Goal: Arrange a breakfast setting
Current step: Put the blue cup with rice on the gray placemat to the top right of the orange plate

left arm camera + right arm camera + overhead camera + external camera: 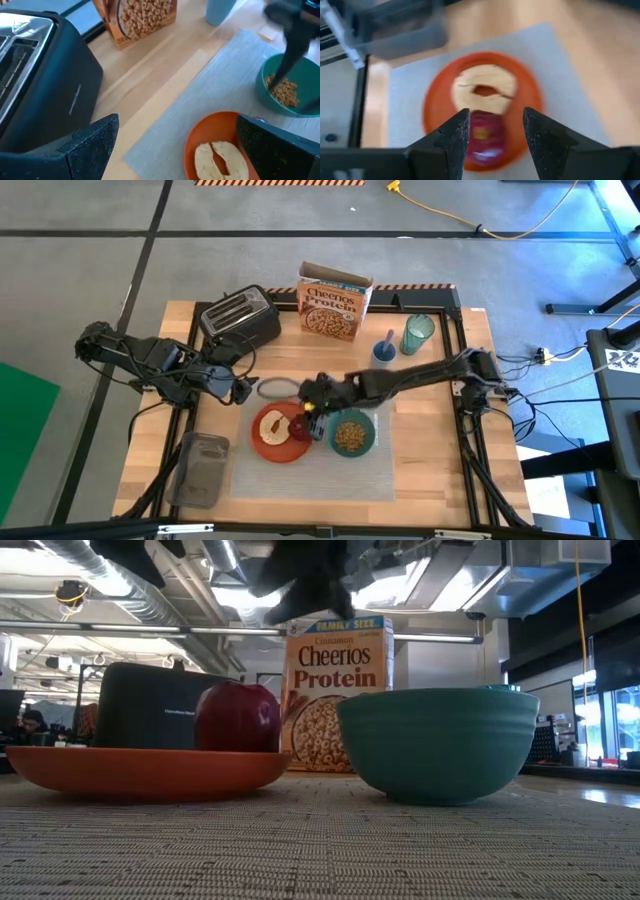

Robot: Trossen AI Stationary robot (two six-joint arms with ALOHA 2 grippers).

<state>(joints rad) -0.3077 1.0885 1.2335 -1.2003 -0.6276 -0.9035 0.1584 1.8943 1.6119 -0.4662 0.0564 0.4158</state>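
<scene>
Right gripper (492, 131), jaws part open, hangs over the apple (486, 136) beside toast (485, 90) on the plate (435, 95); left gripper (175, 145) open, left of it.

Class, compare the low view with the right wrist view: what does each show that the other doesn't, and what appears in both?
Only the low view shows the teal bowl, the cereal box and the toaster behind the plate.

Only the right wrist view shows the toast on the plate.

Both show the orange plate with the apple on it, and the placemat underneath.
</scene>
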